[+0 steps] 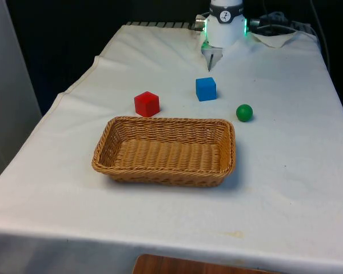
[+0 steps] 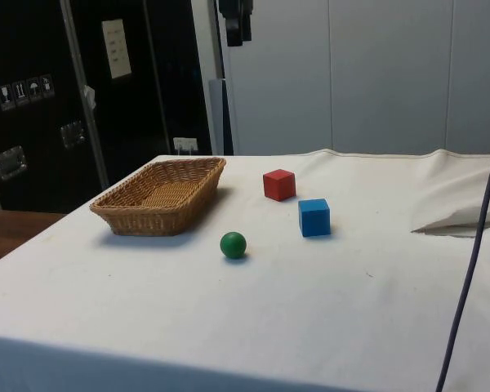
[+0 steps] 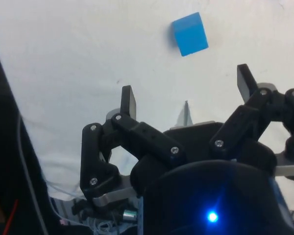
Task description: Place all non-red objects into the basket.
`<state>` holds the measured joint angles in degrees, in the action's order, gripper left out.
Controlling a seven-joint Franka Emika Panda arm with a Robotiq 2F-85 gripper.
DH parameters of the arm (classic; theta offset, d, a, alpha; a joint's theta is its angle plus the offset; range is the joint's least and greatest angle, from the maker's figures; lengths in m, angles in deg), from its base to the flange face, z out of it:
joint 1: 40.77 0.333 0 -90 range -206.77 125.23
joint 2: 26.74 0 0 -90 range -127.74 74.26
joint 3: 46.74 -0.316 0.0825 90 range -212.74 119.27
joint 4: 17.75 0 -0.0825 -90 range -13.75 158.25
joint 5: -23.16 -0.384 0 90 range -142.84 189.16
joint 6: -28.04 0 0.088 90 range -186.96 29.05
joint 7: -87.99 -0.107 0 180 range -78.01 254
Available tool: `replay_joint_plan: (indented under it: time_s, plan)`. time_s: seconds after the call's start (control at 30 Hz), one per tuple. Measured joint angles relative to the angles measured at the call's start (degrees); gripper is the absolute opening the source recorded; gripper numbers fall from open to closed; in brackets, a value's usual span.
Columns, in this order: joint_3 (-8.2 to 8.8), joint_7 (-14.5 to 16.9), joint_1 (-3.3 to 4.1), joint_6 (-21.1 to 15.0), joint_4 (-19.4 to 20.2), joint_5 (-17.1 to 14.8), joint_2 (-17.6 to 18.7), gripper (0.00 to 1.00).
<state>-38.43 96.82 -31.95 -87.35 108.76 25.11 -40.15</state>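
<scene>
The claw (image 3: pixel 188 95) hangs above the bench (image 1: pixel 286 171), fingers (image 3: pixel 129 101) spread wide and holding nothing. The blue cube (image 1: pixel 206 89) sits just ahead of it on the white cloth. The red cube (image 1: pixel 147 104) lies a little toward the front view's left, near the basket's far rim, and the green ball (image 1: pixel 244 112) rests toward the front view's right — all three apart from one another and outside the wicker basket (image 1: pixel 121 128), which holds nothing.
</scene>
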Motion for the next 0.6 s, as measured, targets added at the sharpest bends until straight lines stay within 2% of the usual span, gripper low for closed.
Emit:
replay_joint_plan:
  time_s: [0.3, 0.6]
  plan:
    - [-0.06, 1.1, -0.11, 1.6, 0.2, 3.3, 0.4, 1.0]
    - [2.41, 4.6, -0.8, 0.9, 2.6, 3.9, 0.4, 1.0]
